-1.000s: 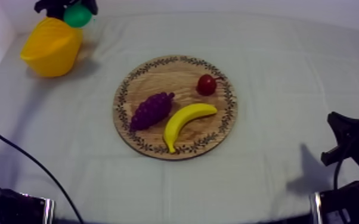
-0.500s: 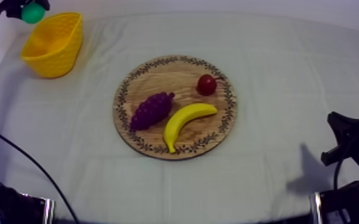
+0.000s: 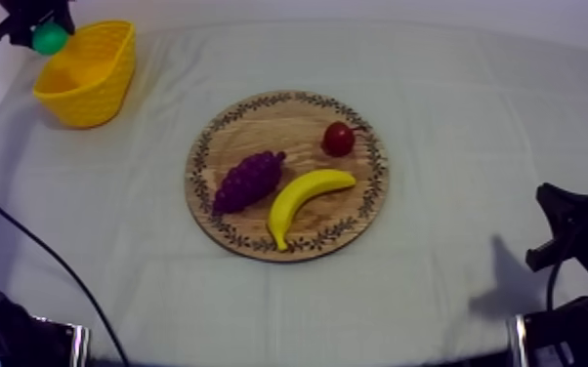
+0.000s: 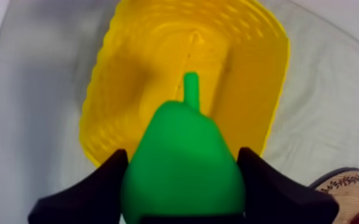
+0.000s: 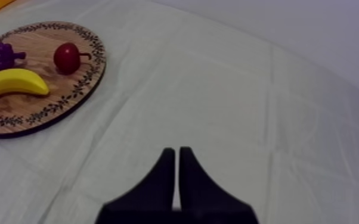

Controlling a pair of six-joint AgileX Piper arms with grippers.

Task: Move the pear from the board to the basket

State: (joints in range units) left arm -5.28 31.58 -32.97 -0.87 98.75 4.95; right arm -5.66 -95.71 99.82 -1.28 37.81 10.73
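Observation:
The green pear (image 4: pixel 185 161) hangs over the open yellow basket (image 4: pixel 158 65), and my left gripper (image 4: pixel 182 179) is shut on it, one black finger at each side. From above, the left gripper (image 3: pixel 42 27) holds the pear (image 3: pixel 50 38) at the far left corner, at the left edge of the basket (image 3: pixel 85 73). The round wooden board (image 3: pixel 288 117) lies mid-table. My right gripper (image 5: pixel 177 173) is shut on nothing, fingers together as a wedge, low at the right side (image 3: pixel 576 234).
On the board lie purple grapes (image 3: pixel 248 181), a banana (image 3: pixel 303 198) and a small red fruit (image 3: pixel 338 139). The same board (image 5: pixel 80 77) lies to the left of the right gripper. Bare cloth surrounds the board.
The left gripper with the pear has swung from over the basket's far side out to the left, then dipped slightly. The basket stands where it did and its opening shows. The right arm is still.

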